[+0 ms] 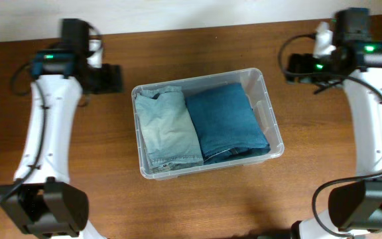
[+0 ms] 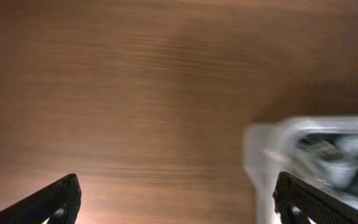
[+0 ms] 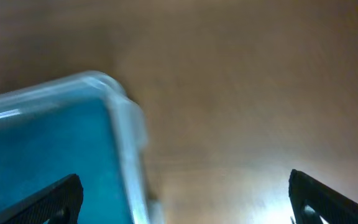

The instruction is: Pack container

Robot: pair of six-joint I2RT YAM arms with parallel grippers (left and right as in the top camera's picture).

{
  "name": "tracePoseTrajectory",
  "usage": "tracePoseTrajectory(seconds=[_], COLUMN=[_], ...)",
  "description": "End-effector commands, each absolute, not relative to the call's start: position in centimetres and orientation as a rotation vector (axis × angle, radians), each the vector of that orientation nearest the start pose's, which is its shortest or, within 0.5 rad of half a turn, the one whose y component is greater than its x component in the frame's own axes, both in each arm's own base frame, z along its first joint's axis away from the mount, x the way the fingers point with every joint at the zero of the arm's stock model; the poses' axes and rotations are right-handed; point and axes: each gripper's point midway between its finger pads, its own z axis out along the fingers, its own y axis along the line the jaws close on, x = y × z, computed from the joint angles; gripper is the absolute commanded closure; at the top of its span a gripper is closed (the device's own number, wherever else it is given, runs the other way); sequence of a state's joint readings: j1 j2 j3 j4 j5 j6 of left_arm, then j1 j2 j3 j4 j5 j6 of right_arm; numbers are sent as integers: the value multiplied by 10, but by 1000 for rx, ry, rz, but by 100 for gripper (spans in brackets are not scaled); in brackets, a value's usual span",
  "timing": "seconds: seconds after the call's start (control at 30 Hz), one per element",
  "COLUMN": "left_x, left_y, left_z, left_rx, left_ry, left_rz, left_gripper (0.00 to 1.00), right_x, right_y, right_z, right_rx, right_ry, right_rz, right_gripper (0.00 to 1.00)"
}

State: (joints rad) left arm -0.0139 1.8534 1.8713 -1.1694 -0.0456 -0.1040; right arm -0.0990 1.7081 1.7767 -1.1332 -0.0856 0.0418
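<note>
Left gripper (image 1: 113, 78) has its two fingers spread wide, and nothing sits between them in the left wrist view (image 2: 179, 208). Right gripper (image 1: 296, 68) is spread wide too, and it also holds nothing (image 3: 185, 205). Between the two grippers the clear plastic container (image 1: 275, 126) rests on the wooden table (image 1: 191, 206). From the left gripper, the container lies off to its right and a bit back toward the robot. From the right gripper, it lies off to its left and also a bit back. The left wrist view shows a blurry corner of the container (image 2: 260, 149) by the right finger, and the right wrist view shows a corner (image 3: 126, 124) by the left finger. The container's long side runs from one gripper toward the other, turned a little. Inside it, a folded light blue denim piece (image 1: 168, 129) fills the half by the left gripper, and a folded dark blue denim piece (image 1: 229, 123) fills the half by the right gripper, side by side and touching. I think the left gripper is a bit nearer, just beside the container's far corner. No other clothes show on the table, so the packing looks about done.
</note>
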Motion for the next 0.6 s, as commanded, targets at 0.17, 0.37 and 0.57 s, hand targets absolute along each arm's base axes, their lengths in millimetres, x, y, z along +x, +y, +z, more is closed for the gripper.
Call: tracePoseTrajectory(seconds=[0.17,0.37,0.57], left_x=[434,435,425], left_y=[39,55,49], left_z=[216,218,229], left_rx=[-307,-296,-167], left_ry=[2688,2676,2681], left_rz=[3,13,-15], left_gripper=[1,1,1], right_x=[434,419,395], right_y=[3,-3,-12], right_z=[255,247,272], right_rx=[37,55,116], right_ry=[2522,2588,2555], right_rz=[87,82,24], right_gripper=[2,2,1])
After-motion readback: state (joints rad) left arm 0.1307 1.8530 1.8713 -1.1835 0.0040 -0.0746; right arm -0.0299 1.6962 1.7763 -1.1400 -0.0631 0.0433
